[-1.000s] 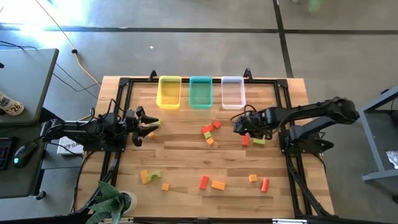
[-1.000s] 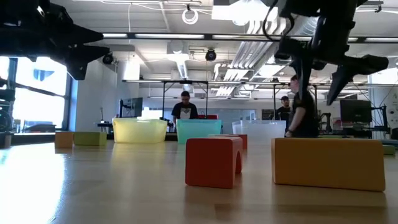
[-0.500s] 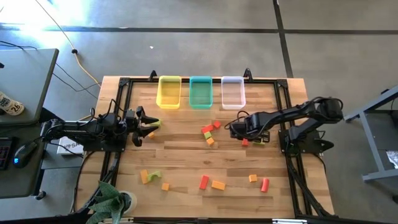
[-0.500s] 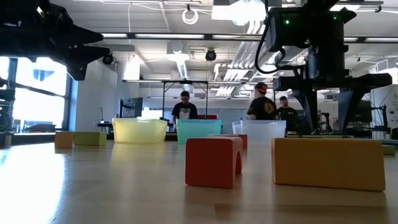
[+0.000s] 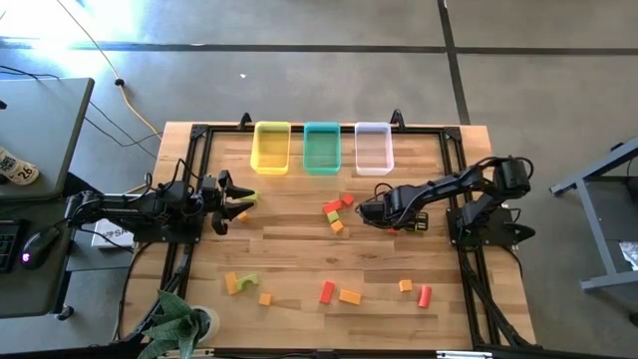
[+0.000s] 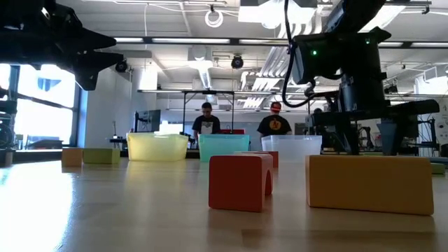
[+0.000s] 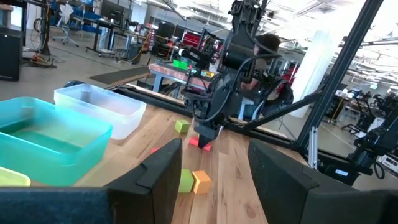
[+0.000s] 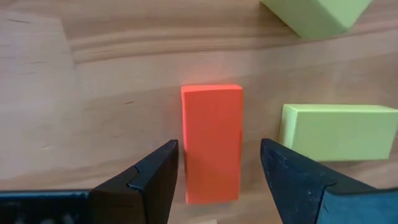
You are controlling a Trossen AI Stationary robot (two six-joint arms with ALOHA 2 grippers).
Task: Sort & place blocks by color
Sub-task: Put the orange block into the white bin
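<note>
Centrally, the right gripper (image 8: 214,165) was positioned low over the table (image 5: 299,249) with jaws spread astride a red block (image 8: 211,140), a green block (image 8: 339,132) lying just beside it, while the left gripper (image 5: 231,204) was held spread near the table's left edge.

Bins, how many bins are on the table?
3, side by side in one row: the yellow bin nearest the left arm, the teal bin in the middle, the clear bin nearest the right arm. None seems hidden.
</note>
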